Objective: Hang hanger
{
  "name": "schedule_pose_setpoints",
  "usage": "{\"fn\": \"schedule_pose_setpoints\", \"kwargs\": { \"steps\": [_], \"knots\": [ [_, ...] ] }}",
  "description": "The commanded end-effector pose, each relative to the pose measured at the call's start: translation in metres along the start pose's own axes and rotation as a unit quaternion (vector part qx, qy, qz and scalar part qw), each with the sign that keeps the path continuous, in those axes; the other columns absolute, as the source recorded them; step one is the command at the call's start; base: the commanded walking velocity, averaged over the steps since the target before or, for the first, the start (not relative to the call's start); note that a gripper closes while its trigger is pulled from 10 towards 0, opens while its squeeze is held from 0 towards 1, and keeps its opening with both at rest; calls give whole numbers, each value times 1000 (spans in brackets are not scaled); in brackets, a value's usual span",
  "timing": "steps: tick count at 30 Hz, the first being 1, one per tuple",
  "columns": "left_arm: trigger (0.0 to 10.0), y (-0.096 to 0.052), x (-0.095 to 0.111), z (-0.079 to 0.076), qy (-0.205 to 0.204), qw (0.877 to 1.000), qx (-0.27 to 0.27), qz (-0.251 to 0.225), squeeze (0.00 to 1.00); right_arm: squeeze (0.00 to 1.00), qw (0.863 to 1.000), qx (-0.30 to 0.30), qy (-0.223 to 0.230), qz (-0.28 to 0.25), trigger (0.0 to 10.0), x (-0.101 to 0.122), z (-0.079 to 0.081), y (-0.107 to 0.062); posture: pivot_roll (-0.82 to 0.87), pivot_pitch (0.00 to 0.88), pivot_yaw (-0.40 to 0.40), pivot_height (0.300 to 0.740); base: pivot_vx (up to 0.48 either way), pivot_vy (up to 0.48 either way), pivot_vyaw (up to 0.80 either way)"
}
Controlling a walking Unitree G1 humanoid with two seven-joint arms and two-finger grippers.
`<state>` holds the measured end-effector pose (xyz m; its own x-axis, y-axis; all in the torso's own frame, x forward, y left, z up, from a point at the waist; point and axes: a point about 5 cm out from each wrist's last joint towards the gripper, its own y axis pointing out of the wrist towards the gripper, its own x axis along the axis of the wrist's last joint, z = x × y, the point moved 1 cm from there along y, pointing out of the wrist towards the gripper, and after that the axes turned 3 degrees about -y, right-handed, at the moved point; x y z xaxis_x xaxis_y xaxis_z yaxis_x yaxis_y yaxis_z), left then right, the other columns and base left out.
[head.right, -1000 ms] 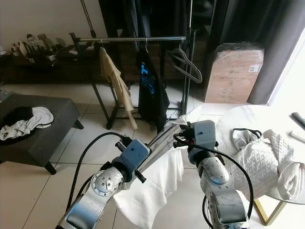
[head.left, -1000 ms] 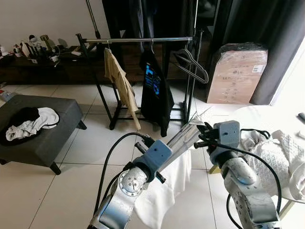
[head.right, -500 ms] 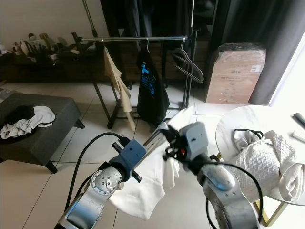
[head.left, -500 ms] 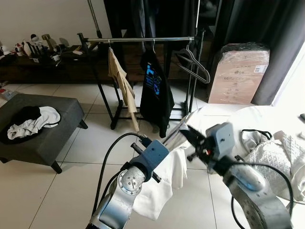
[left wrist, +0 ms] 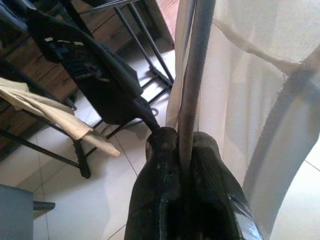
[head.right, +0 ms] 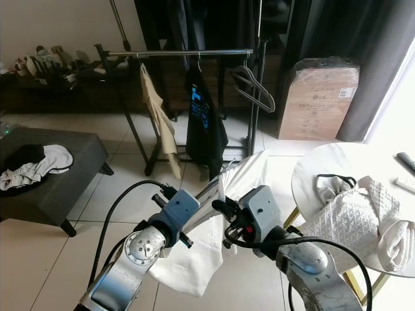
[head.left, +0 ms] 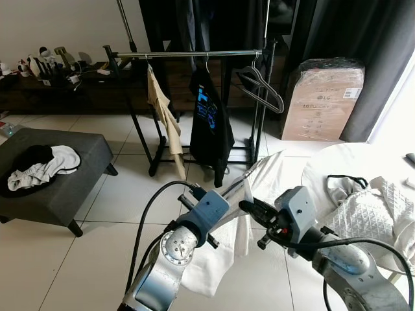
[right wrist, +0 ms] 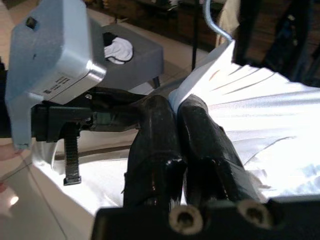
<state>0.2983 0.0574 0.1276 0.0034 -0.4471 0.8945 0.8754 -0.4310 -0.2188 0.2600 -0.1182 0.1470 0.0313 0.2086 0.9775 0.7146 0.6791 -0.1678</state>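
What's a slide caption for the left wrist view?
Left gripper shut on grey metal hanger bar draped with white cloth.

Both silver arms raised forward, left gripper [left wrist: 181, 150] clamped closed, right gripper [right wrist: 175, 107] pinched closed alongside

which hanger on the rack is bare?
The grey wire hanger at the rail's right end, tilted. The other two carry a beige garment and a black shirt.

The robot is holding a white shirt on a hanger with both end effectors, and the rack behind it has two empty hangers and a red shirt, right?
Not quite. The shirt on the rack is black, not red, as the left eye view shows. The rack has one empty hanger, not two. The rest holds: the left end effector and right end effector both pinch the white shirt on its hanger.
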Motion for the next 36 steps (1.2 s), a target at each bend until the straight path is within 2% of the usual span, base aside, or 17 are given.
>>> {"fn": "schedule_pose_setpoints", "kwargs": {
  "steps": [1,4,12,15,16,21,25,28,31,34,36],
  "knots": [
    [10000,1,3,7,4,1000,14,-5,0,1000,999,50,-9,-2,10000,4,16,5,-185,95,36,740,0,0,0],
    [10000,2,4,7,3,1000,12,-7,0,1000,999,36,-29,22,10000,-5,11,5,-184,96,35,740,0,0,0],
    [10000,2,4,6,2,1000,9,-11,0,1000,997,57,-30,29,10000,-5,7,-5,-186,97,35,740,0,0,0],
    [10000,0,5,3,-10,999,-41,-28,0,1000,997,36,-50,37,10000,-8,-6,-12,-190,98,35,740,0,0,0],
    [10000,-4,0,5,-26,996,-82,-29,0,1000,997,27,-52,43,10000,-10,-14,-15,-191,98,34,740,0,0,0],
    [10000,-10,-12,26,-38,993,-110,-23,0,1000,996,57,-51,50,10000,-13,-15,-23,-183,98,40,740,0,0,0],
    [10000,-12,-14,43,-81,989,-119,-37,0,1000,994,74,-53,62,10000,-17,-18,-29,-181,97,43,740,0,0,0],
    [10000,-16,-26,59,-96,986,-137,-23,0,1000,991,83,-62,83,10000,-22,-25,-38,-190,97,43,740,0,0,0],
    [10000,-28,-49,69,-55,977,-206,31,0,1000,986,85,-74,119,10000,-30,-36,-51,-194,98,46,740,0,0,0],
    [10000,-35,-57,72,-23,967,-246,56,0,1000,980,94,-89,154,10000,-39,-40,-58,-194,97,48,740,0,0,0],
    [10000,-37,-60,75,-19,963,-261,67,0,1000,975,109,-92,172,10000,-45,-39,-61,-195,96,49,740,0,0,0]
  ]
}}
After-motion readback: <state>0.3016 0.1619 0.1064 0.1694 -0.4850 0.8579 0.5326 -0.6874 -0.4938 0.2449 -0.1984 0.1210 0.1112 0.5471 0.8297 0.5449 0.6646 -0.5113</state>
